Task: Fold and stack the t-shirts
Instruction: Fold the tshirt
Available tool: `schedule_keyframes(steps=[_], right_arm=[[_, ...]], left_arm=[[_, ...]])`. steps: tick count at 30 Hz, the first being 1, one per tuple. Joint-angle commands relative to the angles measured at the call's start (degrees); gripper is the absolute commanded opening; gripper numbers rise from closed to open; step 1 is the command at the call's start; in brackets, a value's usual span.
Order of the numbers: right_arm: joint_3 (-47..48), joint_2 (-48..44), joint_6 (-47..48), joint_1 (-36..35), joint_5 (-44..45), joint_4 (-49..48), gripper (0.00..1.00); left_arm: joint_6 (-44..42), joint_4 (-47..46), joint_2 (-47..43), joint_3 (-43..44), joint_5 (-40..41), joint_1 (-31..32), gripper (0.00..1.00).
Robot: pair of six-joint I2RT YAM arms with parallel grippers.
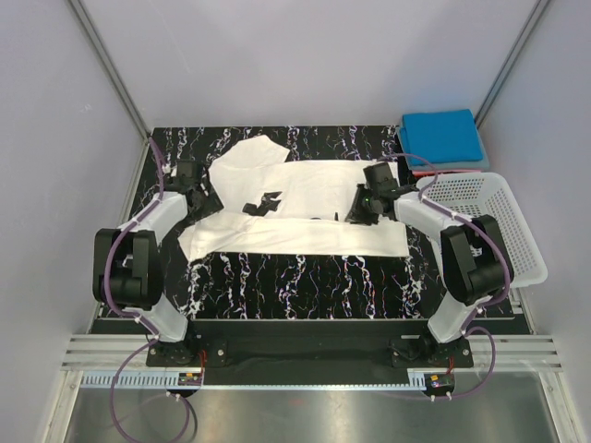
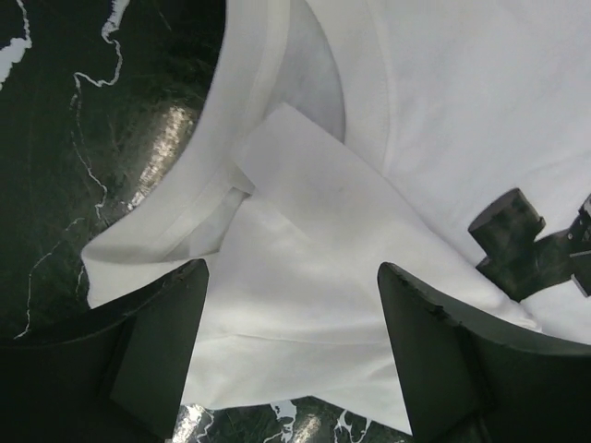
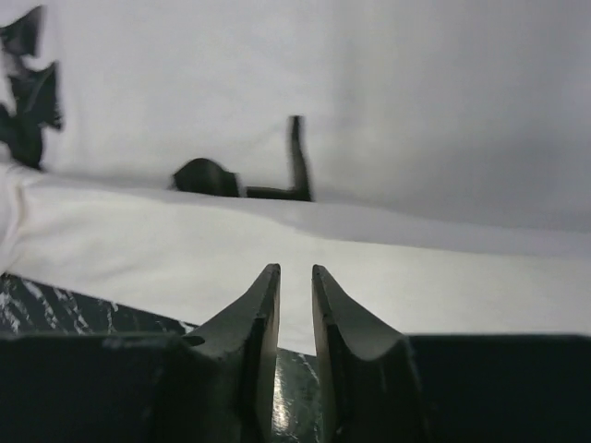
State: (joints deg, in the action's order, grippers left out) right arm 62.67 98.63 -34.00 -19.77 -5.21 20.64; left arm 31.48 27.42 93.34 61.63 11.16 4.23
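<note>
The white t-shirt (image 1: pixel 314 198) lies spread on the black marbled table (image 1: pixel 305 286), its near edge folded over into a long band (image 1: pixel 295 238). Its black chest print (image 1: pixel 261 201) also shows in the left wrist view (image 2: pixel 526 245) and the right wrist view (image 3: pixel 249 180). My left gripper (image 1: pixel 208 205) is open just above the collar end of the shirt (image 2: pixel 305 212), its jaws wide apart (image 2: pixel 291 268). My right gripper (image 1: pixel 354 217) hovers low at the band's far edge; its jaws are almost together, with nothing between them. The blue t-shirt (image 1: pixel 441 134) lies folded at the back right on the red one (image 1: pixel 425 170).
A white lattice basket (image 1: pixel 517 240) stands at the right edge of the table, next to my right arm. Grey walls close in the back and both sides. One sleeve (image 1: pixel 245 152) of the white shirt sticks out toward the back left.
</note>
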Motion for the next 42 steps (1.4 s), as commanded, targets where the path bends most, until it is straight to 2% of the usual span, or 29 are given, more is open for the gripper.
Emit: schedule_keyframes(steps=[1, 3, 5, 7, 8, 11, 17, 19, 23, 26, 33, 42], right_arm=[[4.82, -1.34, 7.61, -4.92, -8.4, -9.55, 0.28], [7.71, 1.72, 11.49, -8.42, -9.63, -12.46, 0.29], [13.4, 4.89, 10.28, -10.19, -10.69, -12.12, 0.34], [17.99, 10.07, 6.77, -11.95, -11.39, -8.87, 0.37], [21.05, 11.57, 2.4, -12.48, -11.92, -8.87, 0.41], [26.24, 17.2, -5.17, -14.85, -11.93, -9.13, 0.44], [36.09, 25.64, -17.3, -20.74, -4.81, -1.94, 0.43], [37.25, 27.75, -20.65, -21.88, -4.1, 1.15, 0.43], [36.12, 28.2, -28.91, -24.7, -3.05, -0.43, 0.43], [37.34, 29.51, -31.29, -26.98, -1.47, -0.7, 0.43], [41.82, 33.99, -34.38, -27.95, -0.94, 0.09, 0.43], [45.69, 36.28, -35.17, -28.04, 0.47, 1.94, 0.44]], left_arm=[[-1.25, -3.86, 0.53, -0.81, -3.94, -4.13, 0.79], [-1.16, -3.78, 1.05, -0.1, -5.7, -6.68, 0.77], [-0.99, -4.3, 1.84, 0.77, -7.8, -7.66, 0.76], [-1.6, -6.75, 2.02, 0.51, -10.18, -7.92, 0.76], [-1.6, -7.2, 2.72, 0.86, -10.28, -8.01, 0.75], [-2.21, -6.77, 4.74, 2.09, -10.54, -8.53, 0.73], [-4.14, -7.29, 6.76, 3.32, -10.19, -9.33, 0.68], [-5.2, -6.77, 7.47, 4.2, -10.37, -9.41, 0.66], [-6.35, -8.52, 7.82, 4.47, -10.81, -9.41, 0.64], [-6.35, -10.02, 7.73, 4.29, -12.29, -9.41, 0.62], [-6.09, -10.54, 8.44, 4.56, -14.5, -9.41, 0.54], [-6.17, -10.1, 8.53, 4.64, -13.62, -9.41, 0.47]])
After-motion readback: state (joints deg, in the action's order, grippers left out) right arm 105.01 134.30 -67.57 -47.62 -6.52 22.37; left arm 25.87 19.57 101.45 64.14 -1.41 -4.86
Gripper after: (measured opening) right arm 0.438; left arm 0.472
